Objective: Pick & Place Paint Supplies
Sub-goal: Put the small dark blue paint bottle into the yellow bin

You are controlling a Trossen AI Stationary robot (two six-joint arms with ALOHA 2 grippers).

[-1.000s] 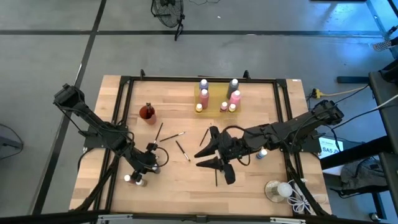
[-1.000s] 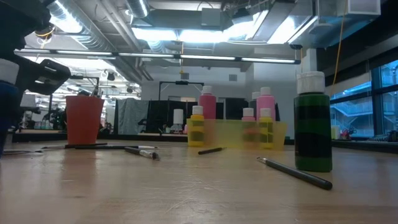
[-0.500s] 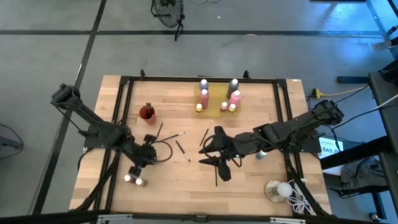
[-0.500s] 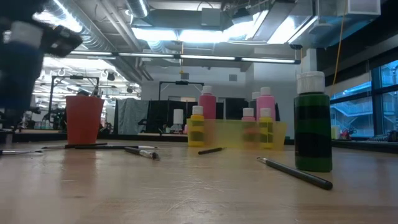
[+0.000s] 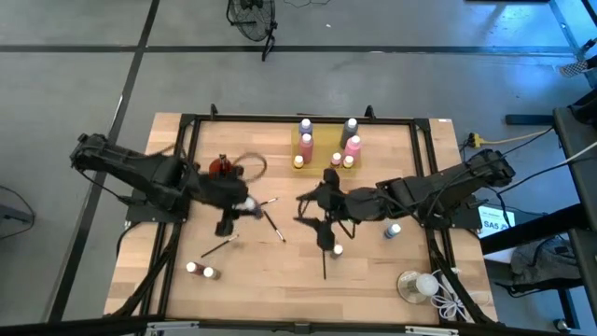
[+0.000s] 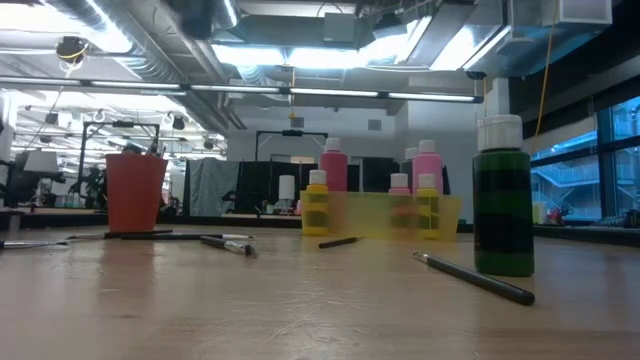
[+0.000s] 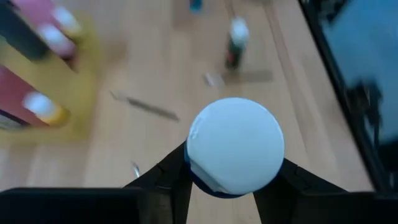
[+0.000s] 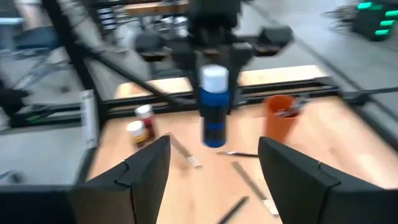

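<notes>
My left gripper (image 5: 241, 203) hangs over the table's left half, shut on a blue paint bottle (image 8: 214, 118) with a white cap (image 7: 235, 144). My right gripper (image 8: 217, 180) stands open at mid-table (image 5: 315, 213), facing that bottle with nothing between its fingers. A yellow tray (image 5: 326, 140) at the far middle holds several pink and yellow bottles. A green bottle (image 6: 503, 200) stands on its base by a brush (image 6: 470, 277). Two small bottles (image 5: 199, 271) stand near the left front. More thin brushes (image 5: 270, 221) lie flat between the grippers. My left gripper pinches the blue bottle between its two fingers (image 7: 171, 180), on opposite sides of the body just below the cap (image 7: 202, 182). It comes from the table's left, slanting down. The bottle hangs upright and clear of the table.
A red cup (image 5: 220, 168) stands at the far left, close behind my left gripper. A pale blue bottle (image 5: 393, 230) stands under my right arm. A clear dish with a white ball and cord (image 5: 420, 285) sits in the near right corner. A black frame (image 5: 280, 119) borders the table.
My left gripper has risen with the blue bottle and swung toward the far edge and the table's middle; the bottle has left the low view. My right gripper has shifted a little toward the far edge, uncovering the green bottle.
</notes>
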